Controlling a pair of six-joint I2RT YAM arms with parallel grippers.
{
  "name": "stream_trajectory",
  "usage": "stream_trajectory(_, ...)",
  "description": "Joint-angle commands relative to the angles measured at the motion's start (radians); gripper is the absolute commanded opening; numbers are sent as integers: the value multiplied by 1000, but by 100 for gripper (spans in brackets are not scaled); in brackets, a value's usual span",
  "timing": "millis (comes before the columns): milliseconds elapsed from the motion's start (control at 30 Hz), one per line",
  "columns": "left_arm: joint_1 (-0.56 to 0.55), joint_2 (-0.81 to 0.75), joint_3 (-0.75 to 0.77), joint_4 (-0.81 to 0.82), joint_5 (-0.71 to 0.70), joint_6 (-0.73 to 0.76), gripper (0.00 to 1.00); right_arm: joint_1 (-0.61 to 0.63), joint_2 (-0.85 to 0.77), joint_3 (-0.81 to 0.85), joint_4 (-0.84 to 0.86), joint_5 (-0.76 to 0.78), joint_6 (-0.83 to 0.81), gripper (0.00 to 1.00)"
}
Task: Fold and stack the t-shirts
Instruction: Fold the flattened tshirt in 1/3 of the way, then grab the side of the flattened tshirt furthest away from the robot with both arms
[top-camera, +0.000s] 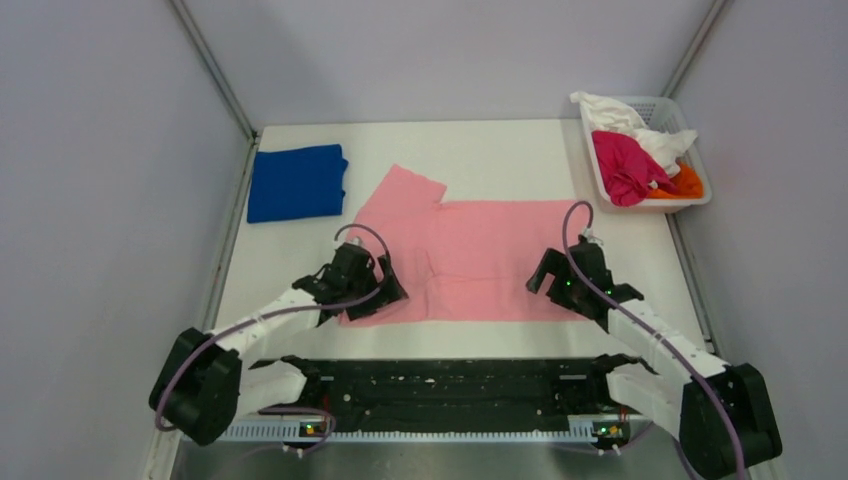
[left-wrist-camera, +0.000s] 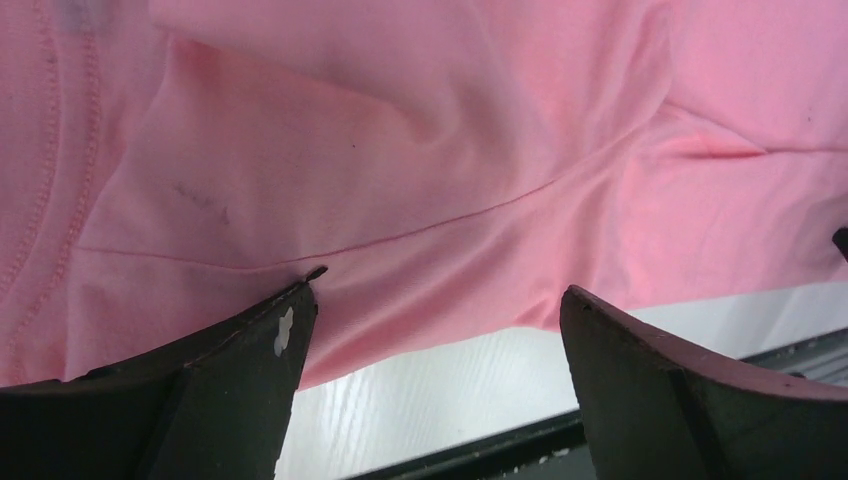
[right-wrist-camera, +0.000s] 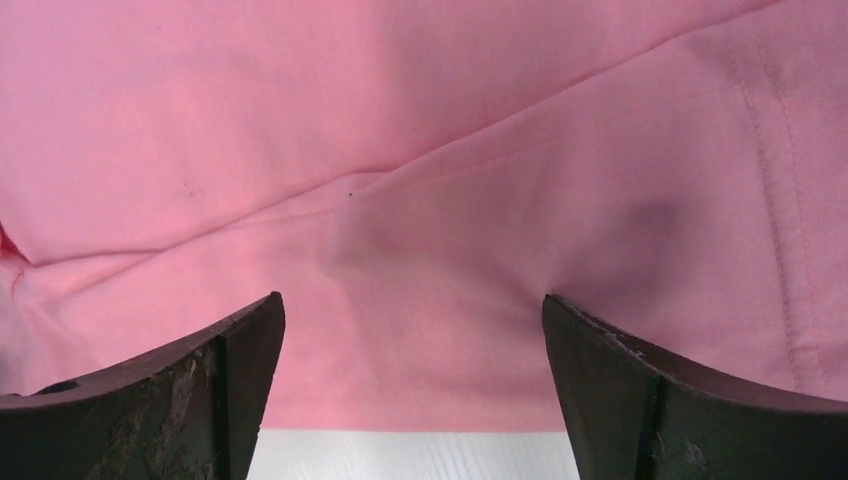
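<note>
A light pink t-shirt (top-camera: 470, 255) lies spread flat in the middle of the table, one sleeve pointing up left. My left gripper (top-camera: 383, 292) is open over its near left corner, and the wrist view shows the pink cloth (left-wrist-camera: 400, 150) between and beyond the fingers. My right gripper (top-camera: 548, 278) is open over the near right edge, with the shirt's hem (right-wrist-camera: 420, 390) just ahead of the fingers. A folded royal blue t-shirt (top-camera: 297, 182) lies at the back left.
A white slotted basket (top-camera: 700, 195) at the back right holds magenta (top-camera: 622, 165), white (top-camera: 640, 125) and orange (top-camera: 686, 182) shirts. Grey walls close in both sides. The black arm mount (top-camera: 450, 385) runs along the near edge.
</note>
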Motion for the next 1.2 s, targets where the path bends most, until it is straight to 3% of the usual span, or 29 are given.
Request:
stream_trajectory(0,-106,-121,-164,-274,-26,-221,98,11,-84,-38,-159,15,38,99)
stream_trajectory(233,-119,-315,-181,-342,-128,-284,99,10,-177,-43,-243,85,48,99)
stream_trajectory(500,-118,-235,28,-588,-323,-306,99,10,-172,41,-238,110,15,99)
stream_trajectory(733,-109,-175,279,-604,-482,-198,99,8,-190,202,-242,217,5,99)
stream_trajectory(800,-81,-122,381,-579,-517,-136,99,4,-177,239,-230,274,-7,99)
stream_trajectory(900,21,15,544,-503,-456,-11,99,-26,-117,301,-195,282,-41,99)
stream_trajectory(1033,112,306,809,-424,-401,153,99,-96,35,366,-110,213,-64,99)
stream_trajectory(1167,156,660,1201,-480,-369,263,99,-119,155,411,-24,204,-83,99)
